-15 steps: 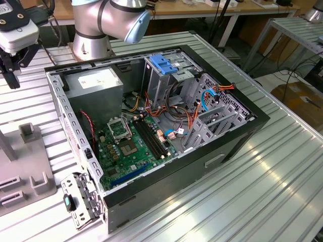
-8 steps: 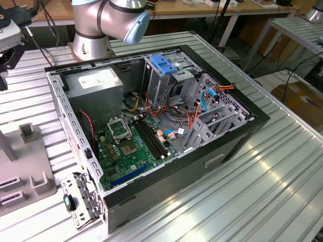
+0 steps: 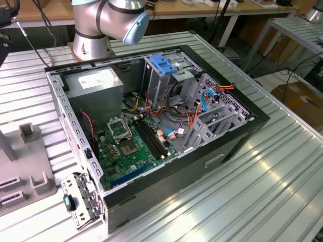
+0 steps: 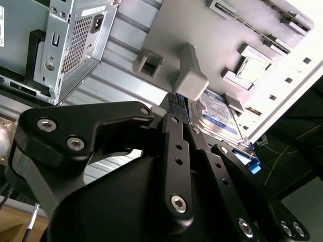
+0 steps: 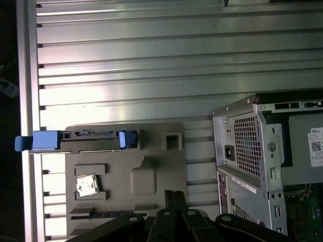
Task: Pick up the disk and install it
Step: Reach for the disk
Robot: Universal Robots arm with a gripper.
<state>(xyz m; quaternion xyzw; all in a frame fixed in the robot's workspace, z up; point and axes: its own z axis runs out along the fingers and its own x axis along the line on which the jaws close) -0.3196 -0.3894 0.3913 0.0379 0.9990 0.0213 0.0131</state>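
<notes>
The disk [image 5: 75, 140] stands on its edge in a slot of a grey fixture plate [image 5: 151, 176], with blue rails at both ends. In the second wrist view the disk [image 4: 218, 115] shows its white-and-blue label behind a grey block of the fixture plate [image 4: 171, 30]. My gripper [image 4: 175, 101] hangs above the plate with its black fingertips together and nothing between them. In the first wrist view the gripper [image 5: 174, 194] is over the plate's near side, apart from the disk. The plate's edge [image 3: 25, 166] lies at the exterior view's left.
An open computer case [image 3: 237, 136] lies on the ribbed metal table [image 3: 262, 191]. It holds a power supply [image 3: 93, 83], a motherboard [image 3: 131, 146], orange cables and a drive cage with a blue latch [image 3: 164, 63]. The arm's base [image 3: 101, 25] stands behind it. A small silver chip [image 5: 85, 184] sits in the plate.
</notes>
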